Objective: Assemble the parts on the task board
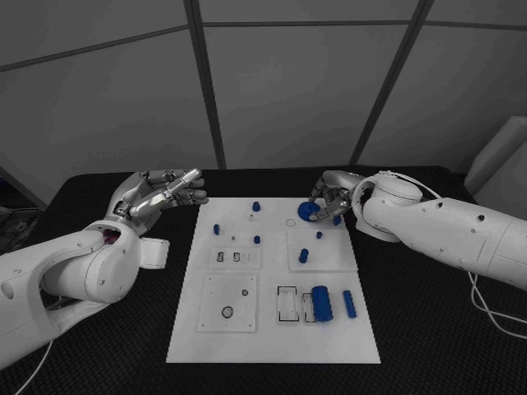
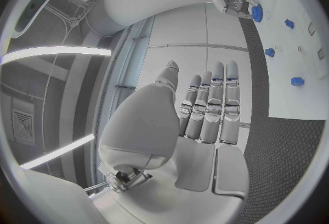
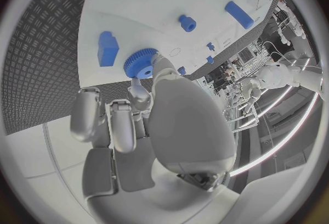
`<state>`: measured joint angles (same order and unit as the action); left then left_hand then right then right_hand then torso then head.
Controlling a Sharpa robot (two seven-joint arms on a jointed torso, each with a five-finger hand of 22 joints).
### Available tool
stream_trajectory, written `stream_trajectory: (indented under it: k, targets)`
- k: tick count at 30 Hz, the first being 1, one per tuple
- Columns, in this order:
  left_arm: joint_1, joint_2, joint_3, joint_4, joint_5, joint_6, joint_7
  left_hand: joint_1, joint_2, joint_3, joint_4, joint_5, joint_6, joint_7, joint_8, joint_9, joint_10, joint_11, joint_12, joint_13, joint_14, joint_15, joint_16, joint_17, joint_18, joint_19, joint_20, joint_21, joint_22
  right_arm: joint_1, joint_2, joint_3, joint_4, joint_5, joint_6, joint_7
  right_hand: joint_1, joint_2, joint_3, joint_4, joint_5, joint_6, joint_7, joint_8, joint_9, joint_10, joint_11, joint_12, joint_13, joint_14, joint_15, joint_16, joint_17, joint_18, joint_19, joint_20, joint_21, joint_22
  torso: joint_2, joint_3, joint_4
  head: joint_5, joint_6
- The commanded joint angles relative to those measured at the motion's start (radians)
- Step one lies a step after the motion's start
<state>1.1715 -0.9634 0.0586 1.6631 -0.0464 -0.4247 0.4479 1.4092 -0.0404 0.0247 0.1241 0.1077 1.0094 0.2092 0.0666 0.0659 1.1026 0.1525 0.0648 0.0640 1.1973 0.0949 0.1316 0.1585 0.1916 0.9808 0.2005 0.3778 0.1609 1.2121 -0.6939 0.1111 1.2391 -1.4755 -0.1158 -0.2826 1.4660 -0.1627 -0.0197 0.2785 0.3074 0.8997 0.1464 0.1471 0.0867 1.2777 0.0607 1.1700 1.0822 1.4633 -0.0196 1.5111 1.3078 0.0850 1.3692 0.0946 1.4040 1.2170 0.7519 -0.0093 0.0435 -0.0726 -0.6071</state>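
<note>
Head view looks down on my black table (image 1: 430, 329), and in its middle lies the flat white rectangular task board (image 1: 276, 346), the biggest thing before me. My two white arms reach in from either side of it.

My left hand (image 1: 163, 196) hangs above the table just beside the board's far left corner, apart from every part. Its silver fingers (image 2: 216, 103) lie straight and close side by side, the thumb standing off from them, and they hold nothing and touch nothing.

My right hand (image 1: 333, 200) sits over the board's far right corner. It pinches a small blue toothed gear wheel (image 1: 310, 211) between the thumb and a fingertip; in the right wrist view the gear (image 3: 141, 63) sits right at my fingertips (image 3: 159, 65), just above the white surface, and the other fingers curl beside it. I cannot tell whether the gear touches the board.

On the near part of the board a fat blue cylinder (image 1: 322, 303) lies beside a recess, with a slim blue bar (image 1: 349, 304) just beside it on its right. Several small blue pegs (image 1: 303, 256) stand scattered across the far half, one of them (image 1: 255, 206) near the far edge.

I can read no writing or labels on anything.
</note>
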Motion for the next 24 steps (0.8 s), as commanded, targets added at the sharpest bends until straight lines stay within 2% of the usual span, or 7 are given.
stream_trajectory:
  k: [1,6,10,13,16,24]
  targets:
    - [0.001,0.001,0.001,0.0,-0.002,0.011,0.002,0.002,0.008,-0.001,-0.008,-0.004,-0.004,0.0,-0.004,-0.002,-0.007,0.001,-0.003,-0.001,-0.003,0.004,-0.005,0.001,-0.01,0.004,0.002,0.003,-0.001,0.001,0.003,0.0,0.0,0.004,0.035,-0.002,0.006,0.005,0.004,0.003,0.006,0.005,-0.001,0.008,0.002,0.009,-0.001,0.008,0.007,0.08,0.006,0.004,0.131,-0.012,0.01,0.0,0.006,0.002,0.0,0.0001,0.0001,0.0,-0.001]
    - [0.001,0.001,0.001,0.001,-0.002,0.011,0.002,0.002,0.008,-0.001,-0.008,-0.004,-0.004,0.0,-0.004,-0.002,-0.007,0.001,-0.003,-0.001,-0.003,0.004,-0.005,0.001,-0.01,0.004,0.002,0.003,-0.001,0.001,0.005,0.0,0.001,0.006,0.041,-0.005,0.007,0.016,0.008,0.001,0.007,0.018,-0.003,0.018,0.004,0.018,-0.003,0.031,0.031,0.08,0.005,0.007,0.135,-0.013,0.012,-0.001,0.01,0.007,0.0,0.0002,0.0004,0.001,-0.003]
    - [0.001,0.0,0.001,0.001,-0.002,0.01,0.002,0.002,0.009,0.0,-0.008,-0.004,-0.005,0.0,-0.004,-0.002,-0.008,0.002,-0.003,-0.001,-0.003,0.004,-0.006,0.001,-0.01,0.004,0.002,0.003,-0.001,0.001,0.005,0.0,-0.001,0.006,0.036,-0.006,0.015,0.039,0.019,-0.007,0.01,0.045,-0.005,0.034,0.008,0.03,-0.005,0.056,0.059,0.081,0.004,0.009,0.141,-0.015,0.016,-0.002,0.014,0.016,0.001,0.0,0.0003,0.001,-0.004]
    - [0.001,0.0,0.001,0.001,-0.002,0.01,0.001,0.002,0.009,0.0,-0.008,-0.004,-0.006,0.001,-0.004,-0.002,-0.008,0.002,-0.003,-0.001,-0.003,0.004,-0.007,0.001,-0.01,0.004,0.003,0.003,-0.001,0.001,0.005,0.0,-0.001,0.006,0.018,-0.004,0.021,0.064,0.032,-0.012,0.007,0.076,-0.006,0.047,0.012,0.041,-0.006,0.076,0.082,0.082,0.002,0.011,0.145,-0.016,0.019,-0.003,0.018,0.023,0.0,0.0003,-0.0006,0.002,-0.005]
    - [0.001,0.0,0.001,0.001,-0.002,0.011,0.001,0.002,0.009,0.0,-0.008,-0.004,-0.006,0.001,-0.004,-0.002,-0.008,0.002,-0.003,-0.001,-0.003,0.004,-0.007,0.001,-0.01,0.004,0.003,0.003,-0.001,0.001,0.005,0.0,-0.001,0.001,-0.008,-0.003,0.03,0.086,0.054,-0.018,-0.027,0.109,-0.016,0.058,0.014,0.059,-0.015,0.102,0.112,0.083,-0.004,0.013,0.149,-0.018,0.024,-0.007,0.023,0.033,0.0,0.0006,-0.0009,0.003,-0.006]
    - [0.001,-0.001,0.001,0.001,-0.002,0.011,-0.002,0.002,0.009,0.0,-0.008,-0.004,-0.006,0.001,-0.004,-0.002,-0.008,0.002,-0.003,-0.001,-0.003,0.004,-0.007,0.001,-0.01,0.004,0.003,0.003,-0.001,0.001,0.005,0.0,0.01,-0.026,-0.069,-0.003,0.031,0.089,0.071,-0.023,-0.026,0.135,-0.026,0.064,0.014,0.087,-0.023,0.137,0.155,0.085,-0.011,0.016,0.157,-0.021,0.033,-0.013,0.031,0.049,0.0,0.0008,0.0007,0.002,-0.004]
